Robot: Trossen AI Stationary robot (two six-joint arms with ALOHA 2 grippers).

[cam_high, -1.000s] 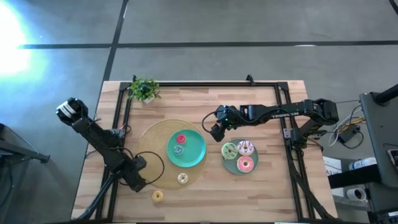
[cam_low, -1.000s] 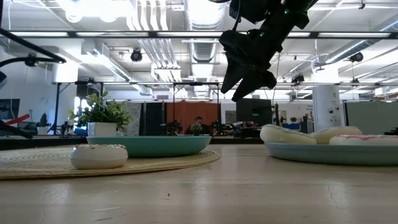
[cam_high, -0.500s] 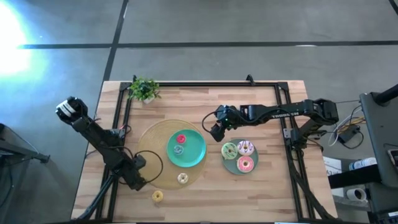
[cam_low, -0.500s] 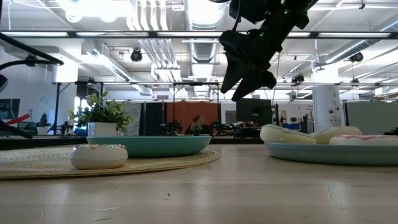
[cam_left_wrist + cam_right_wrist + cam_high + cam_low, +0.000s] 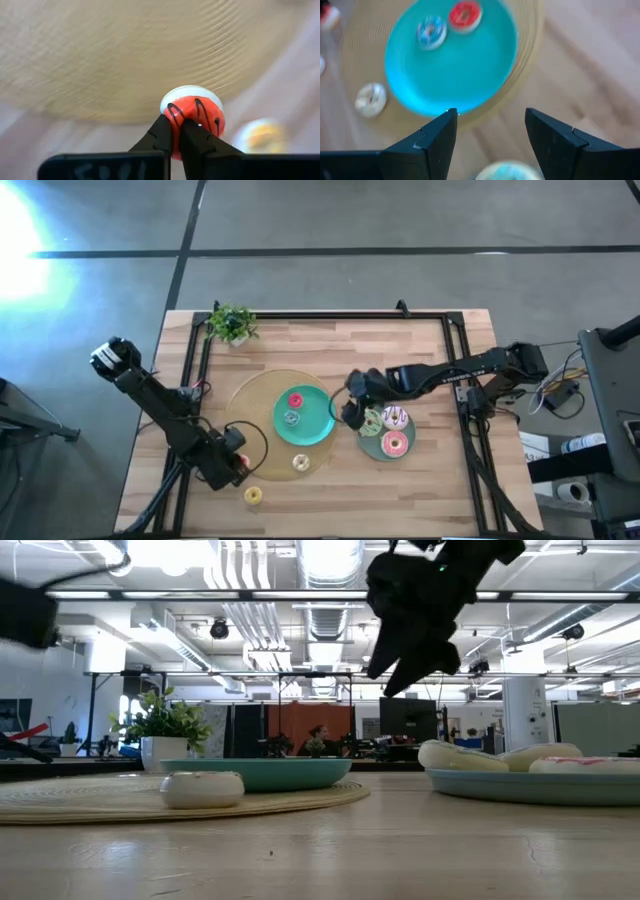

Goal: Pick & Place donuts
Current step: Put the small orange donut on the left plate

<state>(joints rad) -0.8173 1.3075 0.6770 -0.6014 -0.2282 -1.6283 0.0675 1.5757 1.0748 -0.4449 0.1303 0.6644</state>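
A small red-orange donut with dark stripes and a pale underside sits in my shut left gripper at the woven mat's near-left rim. The teal plate on the mat carries a red donut and a blue donut. A cream donut lies on the mat and a yellow donut on the wood. The grey-green plate holds green, white-sprinkled and pink donuts. My right gripper hangs open beside the green one. My left gripper pinches the red-orange donut between its two fingers at the side nearest the wrist, where a red strip shows between the fingers. The fingers slant down from the table's left. I cannot tell whether the donut is clear of the mat.
A small potted plant stands at the far left corner. Black frame rails run along the left, far and right sides of the wooden table. Bare wood lies near the front edge and at the far middle.
My right gripper has gone toward the near edge, to the green donut's side, staying open. A red-orange donut now shows at my left gripper's fingers. The mat, with the teal plate and cream donut, has slid a little toward the table's right.
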